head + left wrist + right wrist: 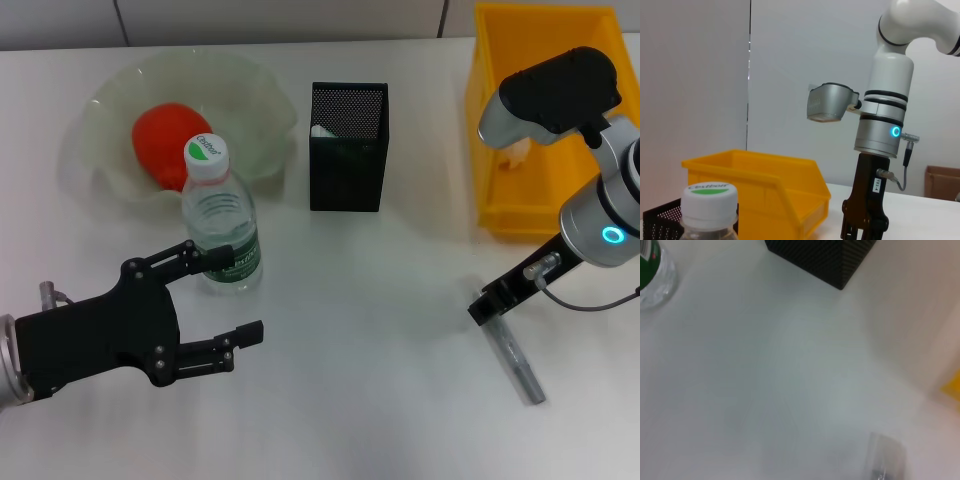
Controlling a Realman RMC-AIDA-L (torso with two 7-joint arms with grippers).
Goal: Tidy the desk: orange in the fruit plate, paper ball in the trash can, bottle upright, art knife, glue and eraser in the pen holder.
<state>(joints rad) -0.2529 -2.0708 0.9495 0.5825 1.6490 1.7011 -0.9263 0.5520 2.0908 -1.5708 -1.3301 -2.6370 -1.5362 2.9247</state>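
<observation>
Left gripper (228,295): black, low at the near left of the white table (360,330), fingers spread wide. Upper finger tip touches or lies just beside the label of the bottle; lower finger is apart from it, holding nothing.

Bottle (220,222): clear plastic, white cap with green mark, green label, standing upright just in front of the fruit plate. Cap also seen close in the left wrist view (709,201).

Orange (170,143): lying in the fruit plate (120,110), a pale translucent wavy-rimmed dish at the far left, partly hidden behind the bottle cap.

Pen holder (348,146): black mesh, square, upright, centre of table, right of the plate; something pale shows inside, not identifiable.

Art knife (513,360): grey, slim, lying flat on the table at near right, one end under the right gripper.

Right gripper (490,308): black, pointing down at the upper end of the art knife; whether its jaws are spread or closed cannot be told.

Trash can (545,120): yellow bin at far right, a pale object inside, partly hidden by the right arm.
</observation>
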